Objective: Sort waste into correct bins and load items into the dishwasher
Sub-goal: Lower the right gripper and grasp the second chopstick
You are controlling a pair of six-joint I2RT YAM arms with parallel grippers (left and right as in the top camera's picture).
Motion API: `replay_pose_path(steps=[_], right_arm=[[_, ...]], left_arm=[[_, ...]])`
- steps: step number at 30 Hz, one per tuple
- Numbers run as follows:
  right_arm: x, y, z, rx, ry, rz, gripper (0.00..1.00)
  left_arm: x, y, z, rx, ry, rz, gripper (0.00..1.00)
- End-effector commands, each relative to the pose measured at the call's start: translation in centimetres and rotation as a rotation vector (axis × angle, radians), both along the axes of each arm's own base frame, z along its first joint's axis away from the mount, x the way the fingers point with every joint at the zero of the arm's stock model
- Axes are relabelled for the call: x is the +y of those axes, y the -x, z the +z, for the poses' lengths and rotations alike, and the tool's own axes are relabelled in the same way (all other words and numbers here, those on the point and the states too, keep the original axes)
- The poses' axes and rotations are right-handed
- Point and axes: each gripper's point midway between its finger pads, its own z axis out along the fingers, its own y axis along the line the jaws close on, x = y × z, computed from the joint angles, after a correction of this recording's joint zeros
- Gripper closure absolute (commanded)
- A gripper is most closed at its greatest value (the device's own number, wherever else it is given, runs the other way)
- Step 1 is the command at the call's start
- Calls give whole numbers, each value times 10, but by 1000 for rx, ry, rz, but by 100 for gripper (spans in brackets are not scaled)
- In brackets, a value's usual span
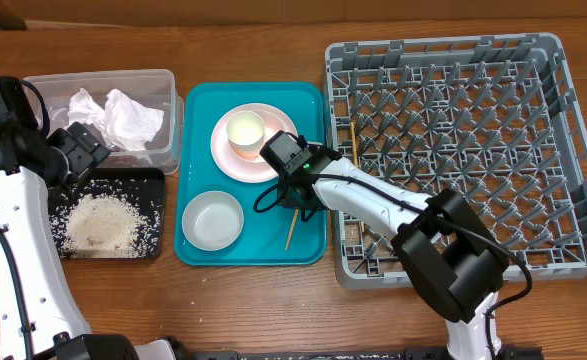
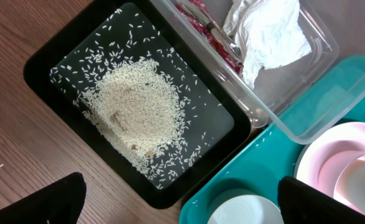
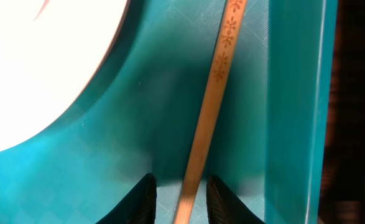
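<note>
A thin wooden chopstick lies on the teal tray beside the pale-pink plate. My right gripper is down on the tray with its fingers close on either side of the chopstick, and a narrow gap still shows. From overhead, the right gripper is just right of the plate, which carries the small white cup. The chopstick's tip sticks out below it. My left gripper hangs wide open, holding nothing, over the black tray of rice.
The clear tub holds white napkins and a red wrapper. A white bowl sits at the teal tray's front left. The grey dish rack stands to the right with another chopstick in it.
</note>
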Motion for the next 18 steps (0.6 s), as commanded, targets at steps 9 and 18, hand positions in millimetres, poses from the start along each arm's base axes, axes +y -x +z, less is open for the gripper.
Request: replay_pose_path(steps=[9,18], right_arm=[[-9,-1,-11,7,32,-42,75],[-9,0,-11,11,31,-56,86]], left_arm=[[1,-3,4,-9,-9,-8,0],[1,-3,4,-9,-9,-8,0]])
